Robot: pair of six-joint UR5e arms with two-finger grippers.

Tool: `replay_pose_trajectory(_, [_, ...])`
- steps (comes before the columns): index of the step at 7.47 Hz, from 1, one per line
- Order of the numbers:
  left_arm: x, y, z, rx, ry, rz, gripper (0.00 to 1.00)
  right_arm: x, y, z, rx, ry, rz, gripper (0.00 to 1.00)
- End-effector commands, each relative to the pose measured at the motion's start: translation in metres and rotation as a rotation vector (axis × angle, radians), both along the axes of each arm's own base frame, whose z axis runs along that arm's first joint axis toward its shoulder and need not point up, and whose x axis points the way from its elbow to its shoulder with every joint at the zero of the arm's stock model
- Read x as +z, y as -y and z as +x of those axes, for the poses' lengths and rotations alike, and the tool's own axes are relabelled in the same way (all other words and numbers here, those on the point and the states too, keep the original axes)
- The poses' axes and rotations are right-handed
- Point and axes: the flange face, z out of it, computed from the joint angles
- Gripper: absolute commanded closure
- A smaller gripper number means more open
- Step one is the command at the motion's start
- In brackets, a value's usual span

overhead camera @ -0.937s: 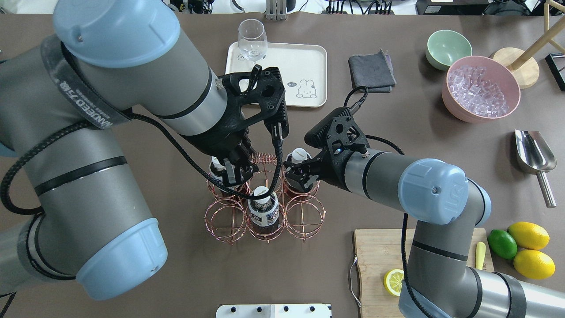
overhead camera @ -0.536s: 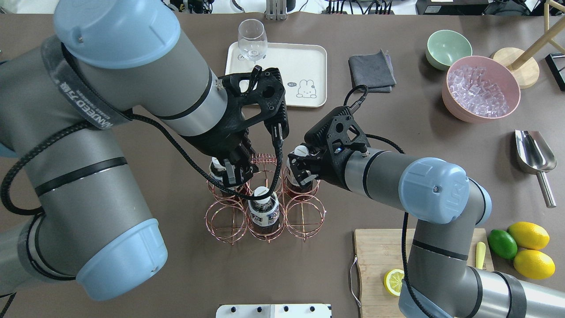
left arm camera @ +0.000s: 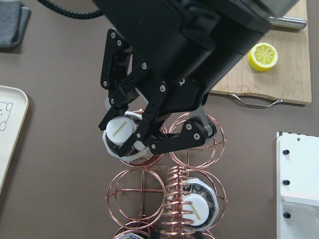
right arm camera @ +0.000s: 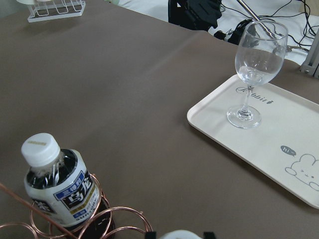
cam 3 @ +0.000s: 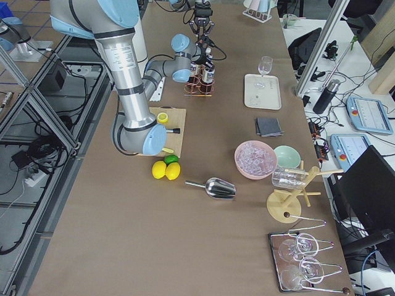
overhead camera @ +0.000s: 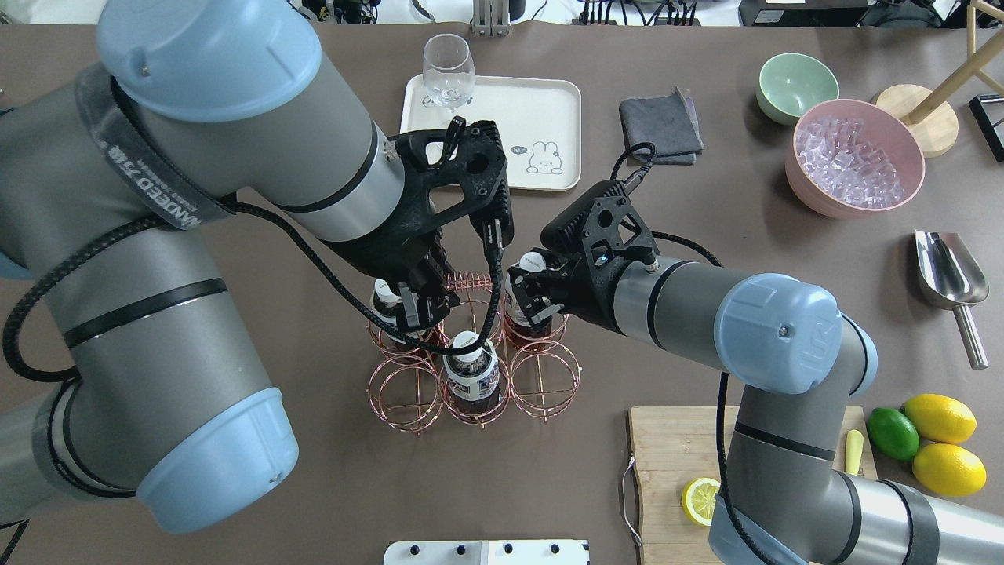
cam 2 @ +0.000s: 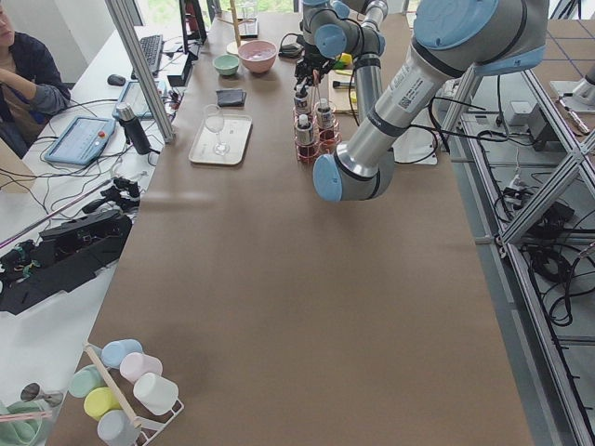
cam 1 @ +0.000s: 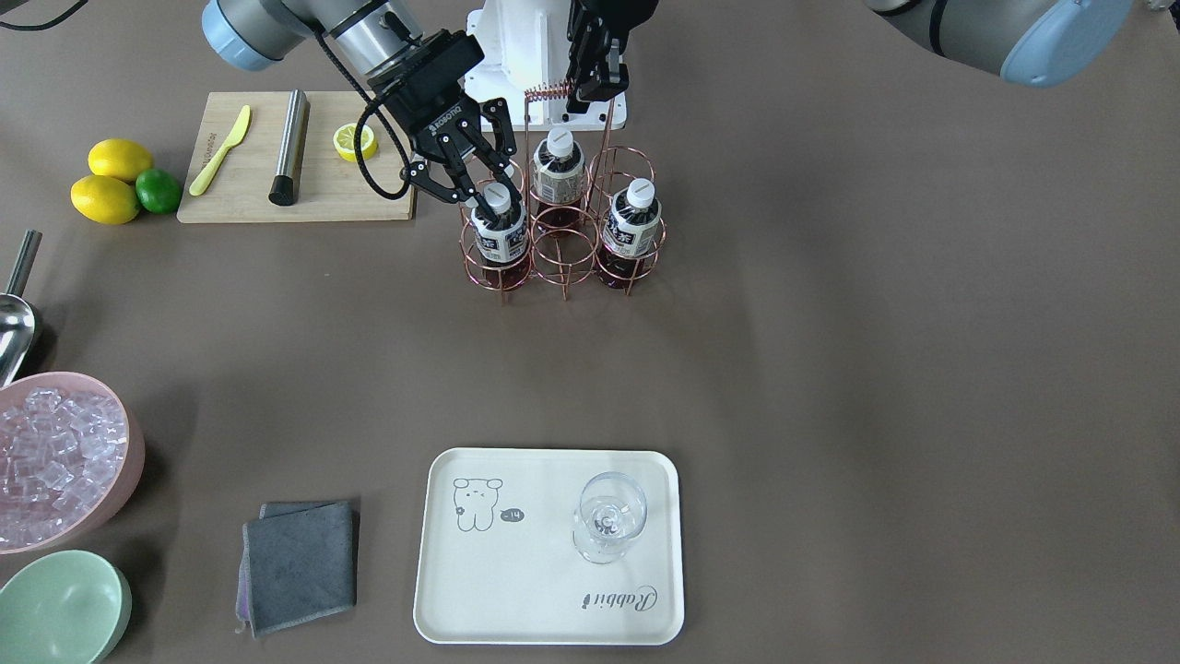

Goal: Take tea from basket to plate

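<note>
The copper wire basket (cam 1: pixel 564 249) (overhead camera: pixel 541 384) holds three tea bottles. My right gripper (cam 1: pixel 484 189) (overhead camera: pixel 529 284) is shut on the neck of the tea (cam 1: pixel 501 235) (left arm camera: pixel 121 130) in a corner cell. That bottle still stands inside its ring. Two other bottles (cam 1: pixel 558 166) (cam 1: pixel 633 226) sit in their own cells. Up at the coiled handle (cam 1: pixel 550 90), my left gripper (cam 1: pixel 595 88) (overhead camera: pixel 420 310) is shut on the handle's end. The cream plate (cam 1: pixel 516 590) (overhead camera: pixel 541 110) lies across the table with a stemmed glass (cam 1: pixel 608 516) on it.
A wooden cutting board (cam 1: pixel 350 198) with a lemon half, a yellow knife and a metal cylinder lies beside the basket. Two lemons and a lime (cam 1: pixel 159 191), a pink bowl of ice (cam 1: pixel 129 443), a green bowl (cam 1: pixel 55 609), a grey cloth (cam 1: pixel 300 563) and a metal scoop (overhead camera: pixel 949 275) are around.
My right gripper has shut on the bottle's neck. The cap has shifted slightly toward the plate. The left arm has not moved.
</note>
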Motion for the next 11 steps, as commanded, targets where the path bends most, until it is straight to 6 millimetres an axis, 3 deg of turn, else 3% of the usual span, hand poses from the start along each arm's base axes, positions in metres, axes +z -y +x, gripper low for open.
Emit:
replay_pose_trajectory(1, [0.0, 0.0, 0.0, 0.0, -0.001, 0.001, 1.0, -0.01, 0.004, 0.016, -0.001, 0.006, -0.004, 1.0])
replay_pose_trajectory(4, [-0.001, -0.001, -0.001, 0.0, -0.002, 0.002, 1.0, -0.037, 0.008, 0.054, -0.018, 0.005, -0.019, 1.0])
replay_pose_trajectory(7, [-0.001, -0.001, -0.001, 0.0, -0.002, 0.002, 1.0, -0.092, 0.038, 0.106, -0.026, -0.008, -0.059, 1.0])
replay_pose_trajectory(9, [-0.001, -0.001, -0.001, 0.001, -0.004, 0.002, 1.0, -0.095, 0.059, 0.142, -0.039, 0.007, -0.073, 1.0])
replay_pose_trajectory(11, [-0.002, -0.002, -0.003, 0.0, -0.006, 0.004, 1.0, -0.087, 0.079, 0.134, -0.016, -0.02, -0.082, 1.0])
